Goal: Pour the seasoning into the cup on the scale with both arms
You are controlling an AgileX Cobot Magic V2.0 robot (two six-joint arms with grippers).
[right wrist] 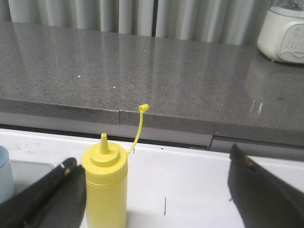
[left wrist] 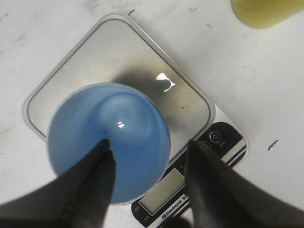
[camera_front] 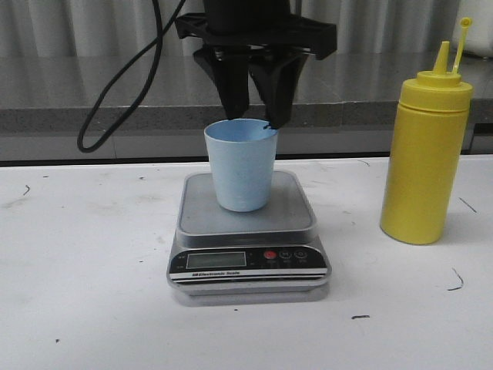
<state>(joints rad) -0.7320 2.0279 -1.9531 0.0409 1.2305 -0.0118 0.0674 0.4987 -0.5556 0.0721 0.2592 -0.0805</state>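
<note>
The pale blue cup (camera_front: 241,166) stands upright on the silver scale (camera_front: 296,212) at the table's middle. My left gripper (camera_front: 254,108) hangs open just above the cup's rim, holding nothing. In the left wrist view the cup (left wrist: 118,128) looks empty, with one finger (left wrist: 92,183) over its mouth and the other outside it, over the scale (left wrist: 109,57). The yellow seasoning bottle (camera_front: 425,154) stands upright to the right, cap off on its tether. In the right wrist view my right gripper (right wrist: 156,190) is open and empty, and the bottle (right wrist: 104,190) stands close by its one finger (right wrist: 52,194).
A black cable (camera_front: 115,85) loops down behind the scale on the left. A grey stone counter (right wrist: 166,71) runs along the back, with a white appliance (right wrist: 285,33) on it. The white table (camera_front: 77,270) has small dark scuff marks.
</note>
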